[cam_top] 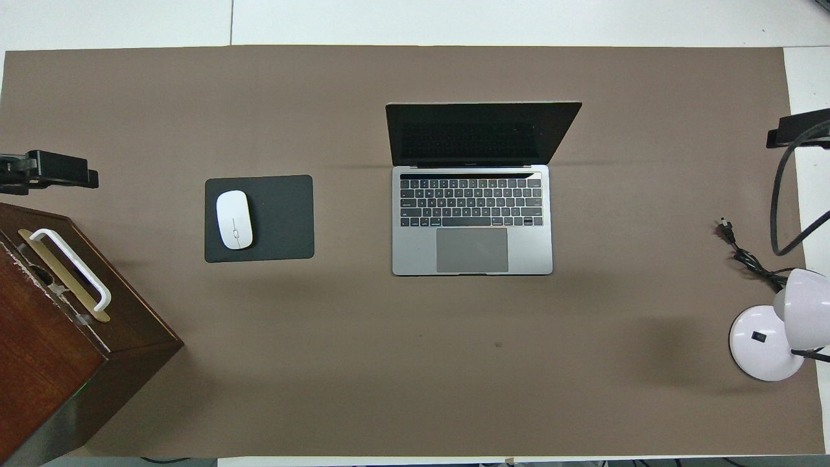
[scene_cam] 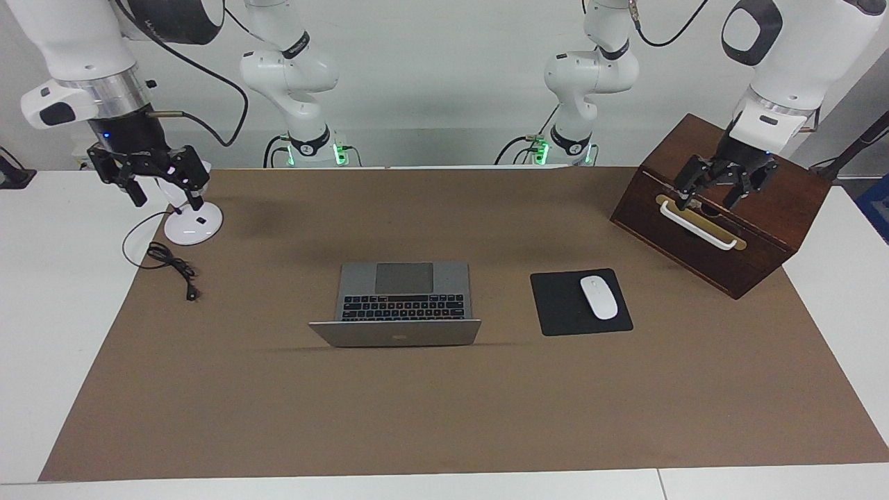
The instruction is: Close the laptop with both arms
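The laptop stands open in the middle of the brown mat, lid raised, dark screen facing the robots. My right gripper hangs open and empty over the mat's edge by the white lamp at the right arm's end, well away from the laptop. My left gripper hangs open and empty above the wooden box at the left arm's end, also far from the laptop. Neither gripper touches anything.
A white desk lamp with a black cable stands at the right arm's end. A black mouse pad carries a white mouse. A dark wooden box with a white handle sits at the left arm's end.
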